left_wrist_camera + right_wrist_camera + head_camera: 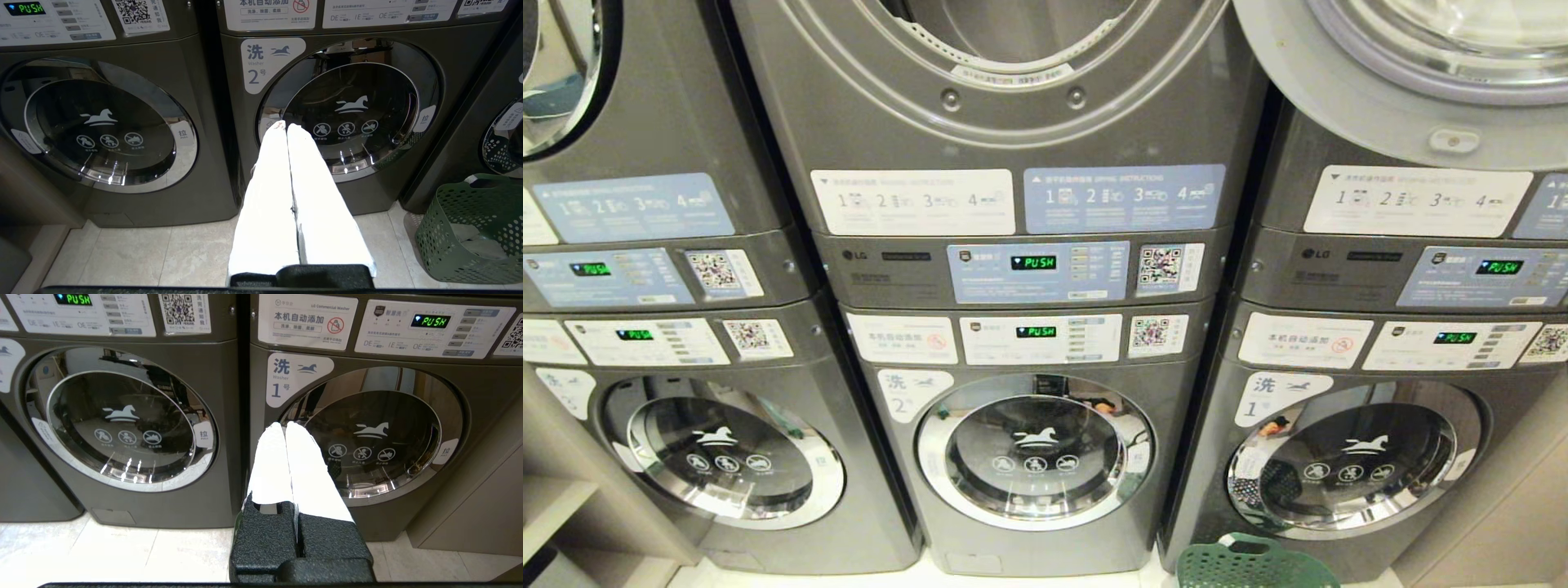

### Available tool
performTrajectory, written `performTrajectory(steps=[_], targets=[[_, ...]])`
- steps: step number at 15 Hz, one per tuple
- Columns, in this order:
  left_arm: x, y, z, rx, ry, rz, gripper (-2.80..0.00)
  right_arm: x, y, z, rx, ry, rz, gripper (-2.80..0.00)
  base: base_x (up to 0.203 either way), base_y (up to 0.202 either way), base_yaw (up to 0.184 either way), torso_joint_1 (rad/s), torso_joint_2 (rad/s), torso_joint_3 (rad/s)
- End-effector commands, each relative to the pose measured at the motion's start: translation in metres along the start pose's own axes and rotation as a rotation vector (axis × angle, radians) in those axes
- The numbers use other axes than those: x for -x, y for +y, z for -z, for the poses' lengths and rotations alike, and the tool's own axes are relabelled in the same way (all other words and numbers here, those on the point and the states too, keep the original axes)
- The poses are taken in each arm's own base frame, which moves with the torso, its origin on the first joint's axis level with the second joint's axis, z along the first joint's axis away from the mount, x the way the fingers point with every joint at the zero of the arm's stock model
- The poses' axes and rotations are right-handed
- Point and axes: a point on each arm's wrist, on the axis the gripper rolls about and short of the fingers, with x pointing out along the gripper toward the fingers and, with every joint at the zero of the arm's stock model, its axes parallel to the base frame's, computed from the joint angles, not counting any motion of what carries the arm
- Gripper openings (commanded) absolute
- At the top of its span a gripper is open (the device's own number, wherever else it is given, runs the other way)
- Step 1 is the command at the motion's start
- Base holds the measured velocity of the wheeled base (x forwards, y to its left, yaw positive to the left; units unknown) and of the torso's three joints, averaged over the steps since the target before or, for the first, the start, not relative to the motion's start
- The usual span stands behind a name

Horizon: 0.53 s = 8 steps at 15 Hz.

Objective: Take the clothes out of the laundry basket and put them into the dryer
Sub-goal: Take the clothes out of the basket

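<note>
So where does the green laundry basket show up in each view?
Head view: laundry basket, only its rim, at the bottom edge, before washer 1.
Left wrist view: basket on the floor at the right edge.
Right wrist view: not in it.
Shared landmark: washer 2 door.

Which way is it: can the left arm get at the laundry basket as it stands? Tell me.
Probably yes. The laundry basket stands on the floor beside the left gripper, its top open and nothing between them; the shut gripper would have to open first.
</note>
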Motion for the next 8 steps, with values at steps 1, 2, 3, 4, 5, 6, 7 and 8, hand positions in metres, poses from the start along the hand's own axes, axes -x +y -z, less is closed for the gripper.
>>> performTrajectory(steps=[1, 2, 3, 4, 5, 6, 7, 8], targets=[[0.0, 0.0, 0.0001, -0.001, 0.001, 0.0, -2.8, 0.0, 0.0, 0.0001, 0.006, 0.0, 0.0, -2.8, 0.0, 0.0, 0.0, -0.136, 0.29, 0.167], [-0.0001, 0.0, 0.0001, 0.0, 0.002, 0.0, -2.8, 0.0, 0.0, 0.0002, 0.008, 0.001, -0.002, -2.8, 0.0, 0.0, 0.0, -0.128, 0.31, 0.164], [0.0, 0.0, 0.0001, -0.001, 0.001, 0.0, -2.8, 0.0, 0.0, 0.0002, 0.007, 0.001, -0.002, -2.8, 0.0, 0.0, 0.0, -0.14, 0.33, 0.17], [0.0, 0.0, 0.0003, 0.0, 0.002, 0.0, -2.8, 0.0, 0.0, 0.0002, 0.006, 0.001, -0.002, -2.8, 0.0, 0.0, 0.0, -0.15, 0.32, 0.176], [0.0, 0.0, 0.0001, -0.001, 0.001, 0.0, -2.8, 0.0001, 0.0, -0.0002, 0.005, 0.0, -0.002, -2.8, 0.0, 0.0, 0.0, -0.144, 0.32, 0.178], [-0.0001, 0.0, 0.0001, 0.0, 0.002, 0.0, -2.8, 0.0001, 0.0, -0.0002, -0.001, 0.0, -0.001, -2.8, 0.0, 0.0, 0.0, -0.154, 0.34, 0.188], [0.0, 0.0, 0.0001, -0.001, 0.001, 0.0, -2.8, 0.0, 0.0, 0.0001, -0.014, 0.0, 0.002, -2.8, 0.0, 0.0, 0.0, -0.142, 0.32, 0.179], [-0.0001, 0.0, 0.0001, 0.0, 0.002, 0.0, -2.8, -0.0001, -0.0001, 0.0003, -0.025, 0.0, 0.003, -2.8, 0.0, 0.0, 0.0, -0.149, 0.34, 0.178]])
